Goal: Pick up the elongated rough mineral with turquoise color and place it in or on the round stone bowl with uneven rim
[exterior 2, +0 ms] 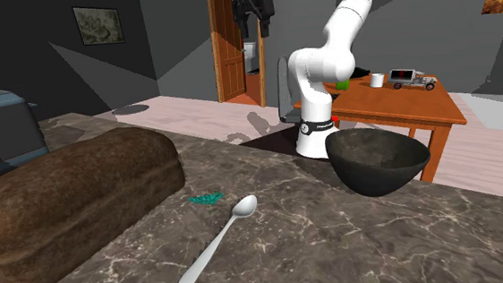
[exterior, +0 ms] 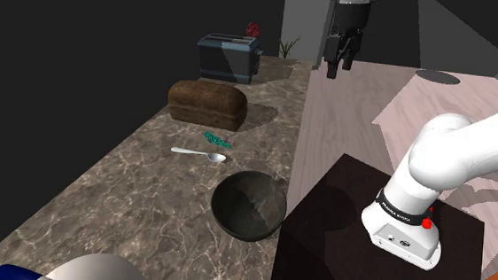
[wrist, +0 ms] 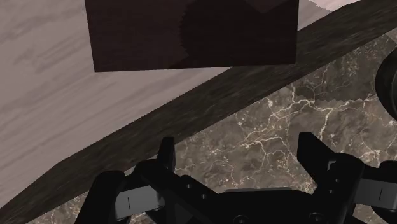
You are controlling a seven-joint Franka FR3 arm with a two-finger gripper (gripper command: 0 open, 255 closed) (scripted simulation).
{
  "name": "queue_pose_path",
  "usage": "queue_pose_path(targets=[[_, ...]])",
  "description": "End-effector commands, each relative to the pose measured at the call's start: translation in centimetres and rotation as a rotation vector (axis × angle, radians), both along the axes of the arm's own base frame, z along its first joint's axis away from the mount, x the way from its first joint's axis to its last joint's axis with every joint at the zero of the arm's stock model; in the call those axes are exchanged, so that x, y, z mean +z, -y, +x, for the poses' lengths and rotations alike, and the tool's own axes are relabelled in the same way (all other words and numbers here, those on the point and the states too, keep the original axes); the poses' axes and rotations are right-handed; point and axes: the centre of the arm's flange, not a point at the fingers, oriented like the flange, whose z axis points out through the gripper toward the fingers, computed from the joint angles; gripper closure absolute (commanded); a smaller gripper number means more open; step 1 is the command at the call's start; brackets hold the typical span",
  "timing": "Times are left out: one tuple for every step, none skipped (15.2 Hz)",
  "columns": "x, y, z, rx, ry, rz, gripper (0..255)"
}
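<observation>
Shoulder view shows a jagged turquoise mineral (exterior: 218, 141) on veined marble counter (exterior: 128, 209), gripper (exterior: 335, 71) jaws spread wide.

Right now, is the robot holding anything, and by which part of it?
Nothing is held. The end effector is open, nothing between its fingers; the turquoise mineral lies on the counter beside the spoon.

Turquoise mineral (exterior: 218, 141) flat; dark bowl (exterior: 248, 206) upright

The mineral (exterior: 218, 141) lies between loaf (exterior: 208, 104) and spoon (exterior: 199, 154).
</observation>
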Motion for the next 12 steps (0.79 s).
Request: queue_pose_path(targets=[[0.0,0.0,0.0,0.0,0.0,0.0,0],[-0.7,-0.7,0.9,0.006,0.003,-0.002,0],[-1.4,-1.3,1.7,0.012,0.005,-0.004,0],[-2.2,-2.0,2.6,0.018,0.008,-0.006,0],[-2.9,-2.7,3.5,0.024,0.011,-0.008,0],[-3.6,-3.4,4.3,0.03,0.013,-0.01,0],[-4.3,-4.0,5.2,0.035,0.016,-0.011,0],[-5.0,-4.7,6.0,0.041,0.019,-0.013,0],[-5.8,-5.4,6.9,0.047,0.022,-0.015,0],[-6.5,-6.1,7.7,0.053,0.024,-0.017,0],[-7.2,-6.8,8.6,0.059,0.027,-0.019,0],[-7.9,-7.5,9.4,0.065,0.03,-0.021,0]])
